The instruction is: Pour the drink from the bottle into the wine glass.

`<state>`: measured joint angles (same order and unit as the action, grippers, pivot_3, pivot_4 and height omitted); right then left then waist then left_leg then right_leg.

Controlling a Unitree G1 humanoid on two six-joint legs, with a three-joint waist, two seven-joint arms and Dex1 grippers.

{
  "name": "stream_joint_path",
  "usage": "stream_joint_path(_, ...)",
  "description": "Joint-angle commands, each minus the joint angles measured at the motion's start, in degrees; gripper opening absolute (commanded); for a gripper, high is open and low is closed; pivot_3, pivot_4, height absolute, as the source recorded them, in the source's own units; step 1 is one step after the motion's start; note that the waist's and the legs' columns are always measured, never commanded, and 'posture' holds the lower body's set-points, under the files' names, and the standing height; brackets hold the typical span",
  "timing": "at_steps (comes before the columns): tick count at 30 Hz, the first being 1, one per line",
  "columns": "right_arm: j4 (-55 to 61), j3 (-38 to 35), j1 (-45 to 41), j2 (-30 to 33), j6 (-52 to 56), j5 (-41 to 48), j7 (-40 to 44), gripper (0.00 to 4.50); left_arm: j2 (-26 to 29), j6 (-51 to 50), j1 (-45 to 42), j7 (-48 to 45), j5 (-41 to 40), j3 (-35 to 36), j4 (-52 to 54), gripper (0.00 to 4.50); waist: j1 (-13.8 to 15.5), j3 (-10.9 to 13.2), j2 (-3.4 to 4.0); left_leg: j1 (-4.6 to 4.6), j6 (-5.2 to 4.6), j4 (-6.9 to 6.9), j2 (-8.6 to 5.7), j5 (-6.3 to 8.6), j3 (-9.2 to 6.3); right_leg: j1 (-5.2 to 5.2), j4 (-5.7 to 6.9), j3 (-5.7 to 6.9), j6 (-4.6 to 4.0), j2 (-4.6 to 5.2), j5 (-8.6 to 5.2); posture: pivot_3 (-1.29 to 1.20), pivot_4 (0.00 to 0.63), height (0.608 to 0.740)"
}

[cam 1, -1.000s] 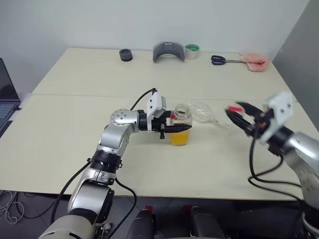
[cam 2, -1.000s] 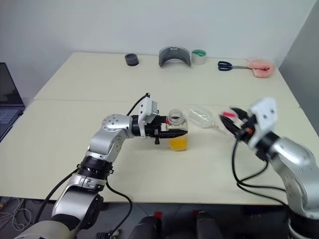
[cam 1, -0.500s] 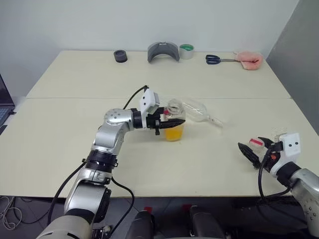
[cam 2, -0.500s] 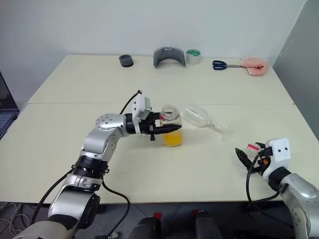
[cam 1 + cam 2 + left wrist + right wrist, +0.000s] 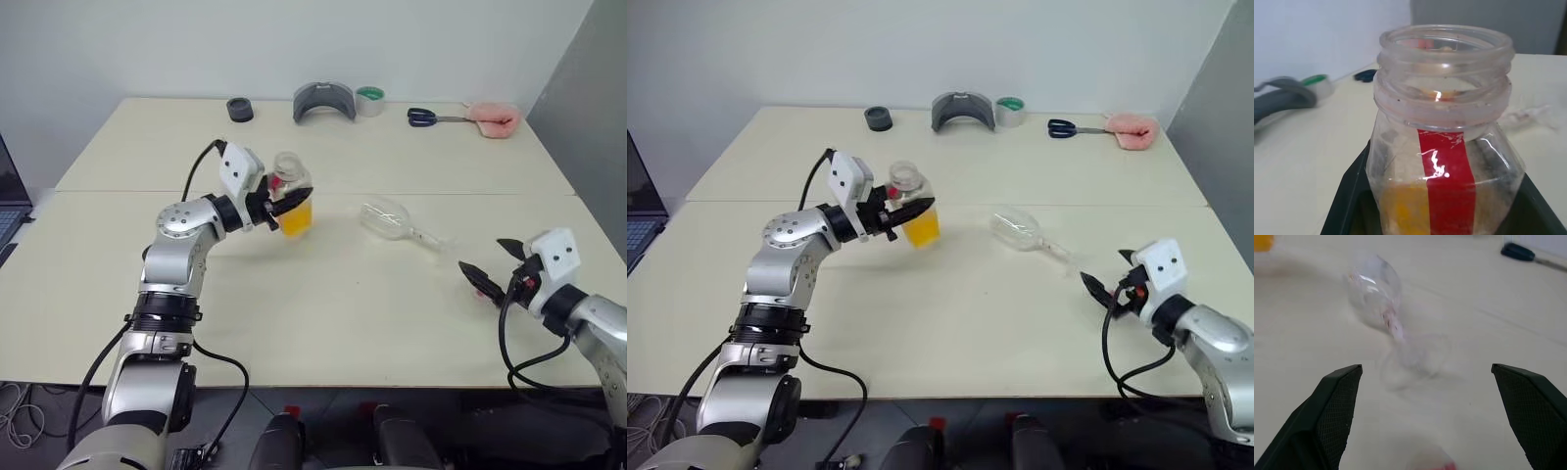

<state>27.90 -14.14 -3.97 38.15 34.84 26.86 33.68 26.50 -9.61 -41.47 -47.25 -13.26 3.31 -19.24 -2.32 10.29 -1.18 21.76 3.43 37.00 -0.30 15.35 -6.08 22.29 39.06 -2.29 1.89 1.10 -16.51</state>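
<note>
My left gripper [image 5: 291, 201] is shut on the bottle [image 5: 295, 217] at mid-height. The bottle is clear, has no cap on its mouth, and stands roughly upright. A red strip [image 5: 1445, 176] runs down its side. The orange drink [image 5: 923, 229] fills its lower part. To the right of the bottle, the wine glass [image 5: 390, 219] lies on its side on the table, foot toward my right arm. My right gripper [image 5: 493, 258] is open near the table's right front, pointing at the glass foot [image 5: 1418, 355]. A blurred red-and-white piece [image 5: 1431, 462] lies just under it.
Along the far edge of the cream table [image 5: 323, 304] sit a black ring [image 5: 238, 109], a grey curved piece [image 5: 324, 100], a tape roll [image 5: 369, 100], scissors [image 5: 431, 117] and a pink object [image 5: 495, 116]. A laptop [image 5: 5, 191] pokes in at the left.
My left gripper carried the bottle leftward, away from the glass. My right gripper drew back to the right front and opened, no longer pinching the red cap.
</note>
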Motion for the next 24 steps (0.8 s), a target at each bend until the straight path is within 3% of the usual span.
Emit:
stream_joint_path(1,8.63,4.61,-7.25,-0.54,7.4,9.71,1.56,4.5,1.48,1.84,-2.18,7.44,1.89,3.75,-2.59,1.79,-0.31,0.0,0.0,0.0,0.0,0.0,0.02,0.0,-0.01,0.01,0.01,0.01,0.0,-0.02,0.0,0.0,0.15,0.74)
stream_joint_path(3,9.18,7.72,-11.81,-1.26,10.55,11.69,1.07,4.5,1.75,1.91,-2.91,10.1,2.18,4.65,-4.4,1.79,-0.11,0.01,-0.03,0.04,0.0,0.01,0.02,0.0,-0.13,0.0,0.0,0.12,0.0,-0.02,0.0,0.0,0.15,0.74)
stream_joint_path(7,4.04,20.1,-25.13,-6.08,10.26,6.39,0.65,4.5,2.89,2.89,-4.9,16.96,2.4,8.25,-10.95,1.79,-0.02,0.07,-0.12,0.08,0.0,0.07,-0.06,0.0,-0.1,0.03,-0.01,0.12,0.02,0.06,0.02,0.0,0.15,0.74)
stream_joint_path(13,-5.54,28.29,-33.4,-14.08,5.21,-1.66,-0.9,4.5,4.09,4.28,-6.5,20.8,2.0,10.65,-17.2,1.78,0.32,0.05,-0.15,0.21,0.07,0.04,-0.1,-0.04,-0.15,0.14,-0.04,0.18,0.0,0.15,0.03,0.0,0.15,0.74)
stream_joint_path(24,-11.24,31.13,-36.85,-23.16,0.81,-6.74,-0.71,4.5,4.85,6.3,-7.66,21.84,2.55,11.13,-25.59,1.78,0.41,0.03,-0.18,0.36,0.17,0.06,-0.11,-0.1,-0.15,0.37,0.09,0.2,-0.02,0.15,0.04,0.0,0.15,0.74)
